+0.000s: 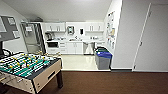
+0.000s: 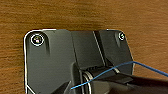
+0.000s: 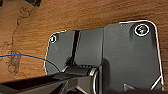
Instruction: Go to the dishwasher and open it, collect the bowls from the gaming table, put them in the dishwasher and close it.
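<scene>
- Brown wood floor (image 1: 112, 83) lies under me, and past it a shiny pale floor leads to a little white kitchen.
- My dishwasher (image 1: 87, 48) sits far off at the back, a gray metal square among white cabinets (image 1: 75, 47).
- My gaming table (image 1: 27, 68), boxy with a green field, stands near me on the left.
- A blue-topped bin waits by the right wall.
- I cannot tell if my fingers are apart or together.

There is one table-football table with a green field and pale wooden sides (image 1: 37, 76). Past it stands one grey bin with a blue lid (image 1: 103, 60). Further past the table, one shiny steel dishwasher (image 1: 88, 48) sits under the white counter (image 1: 75, 41).
</scene>
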You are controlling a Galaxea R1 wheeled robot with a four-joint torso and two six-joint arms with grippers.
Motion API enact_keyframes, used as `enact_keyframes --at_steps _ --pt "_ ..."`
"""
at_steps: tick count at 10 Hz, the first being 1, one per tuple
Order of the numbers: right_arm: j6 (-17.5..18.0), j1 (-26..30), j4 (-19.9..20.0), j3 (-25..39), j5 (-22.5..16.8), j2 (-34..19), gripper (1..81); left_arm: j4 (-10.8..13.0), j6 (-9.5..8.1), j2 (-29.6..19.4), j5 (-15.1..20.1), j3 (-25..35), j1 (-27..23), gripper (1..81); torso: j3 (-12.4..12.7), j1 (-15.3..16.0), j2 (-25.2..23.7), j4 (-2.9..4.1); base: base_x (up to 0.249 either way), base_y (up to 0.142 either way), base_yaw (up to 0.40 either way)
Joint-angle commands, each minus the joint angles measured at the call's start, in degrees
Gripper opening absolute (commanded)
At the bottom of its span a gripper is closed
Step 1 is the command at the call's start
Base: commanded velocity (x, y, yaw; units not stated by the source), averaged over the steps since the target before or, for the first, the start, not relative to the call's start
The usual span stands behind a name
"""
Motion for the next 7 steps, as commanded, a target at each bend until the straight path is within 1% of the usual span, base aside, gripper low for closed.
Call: enact_keyframes --at_steps 1,5,7 --pt "-0.30 2.72 0.49 -0.09 -2.21 -0.55 81.1 -0.55 0.16 -0.63 3.01 0.83 -3.59 81.1 0.00 0.00 0.00 0.00 0.000 0.000 0.000" --pt "-0.30 2.54 0.23 -1.32 -2.21 0.24 81.1 -0.55 0.16 -0.54 3.10 0.83 -3.59 81.1 0.00 0.00 0.00 0.00 0.000 0.000 0.000" --pt "-0.38 2.45 0.14 -1.32 -2.30 0.33 81.1 -0.55 0.25 -0.63 3.19 0.83 -3.33 81.1 0.00 -0.07 -0.02 0.00 0.090 0.000 0.000"
